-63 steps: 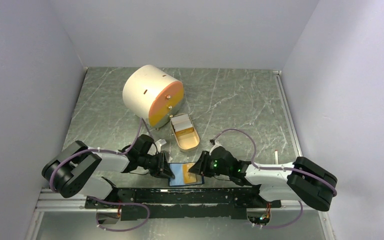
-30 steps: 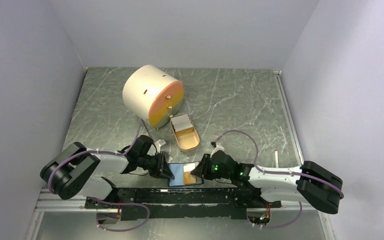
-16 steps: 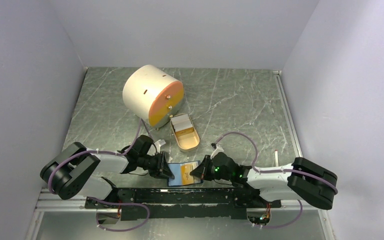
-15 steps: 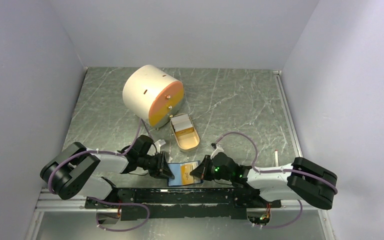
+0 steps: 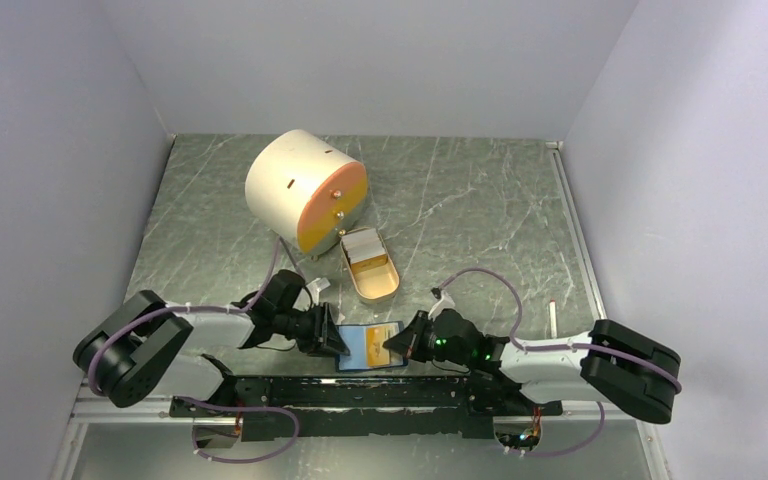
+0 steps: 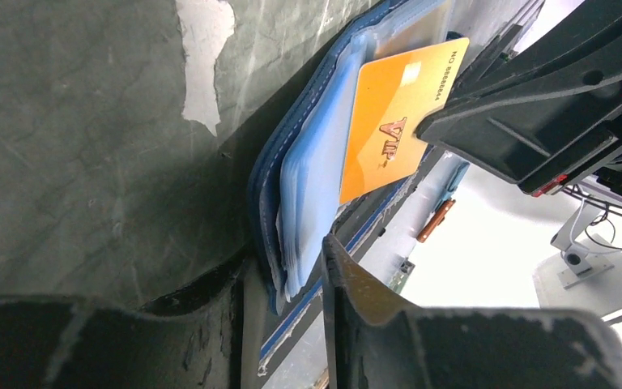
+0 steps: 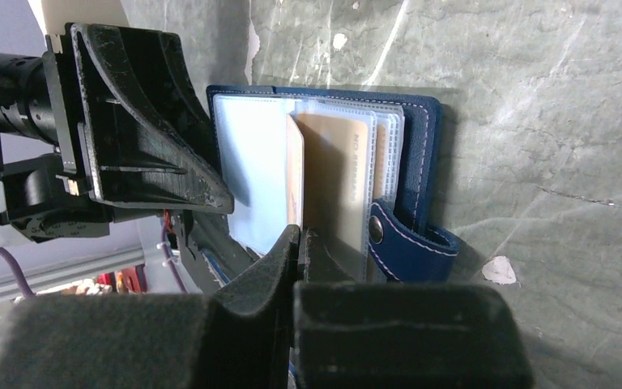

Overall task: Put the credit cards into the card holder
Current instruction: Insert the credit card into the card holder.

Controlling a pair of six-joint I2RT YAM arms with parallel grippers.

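The dark blue card holder (image 5: 352,352) lies open at the table's near edge, its clear sleeves fanned (image 7: 421,162). An orange credit card (image 6: 393,121) stands on edge over the sleeves (image 7: 294,170), and my right gripper (image 7: 300,231) is shut on its near end (image 5: 392,345). A second tan card (image 7: 340,178) sits in a sleeve. My left gripper (image 6: 285,255) straddles the holder's left edge (image 6: 263,186); its jaws are slightly apart, with a gap beside the leaves (image 5: 338,342). More whitish credit cards (image 5: 363,245) are stacked in the dish.
A tan oval dish (image 5: 378,285) sits behind the holder. Further back, a big cream cylinder with an orange face (image 5: 305,190) lies on its side. A black rail (image 5: 360,390) runs along the near edge, right under the holder. A thin stick (image 5: 552,315) lies at the right.
My right gripper has closed on the orange card, which now stands tilted up over the sleeves. My left jaws have loosened a little on the holder's edge.
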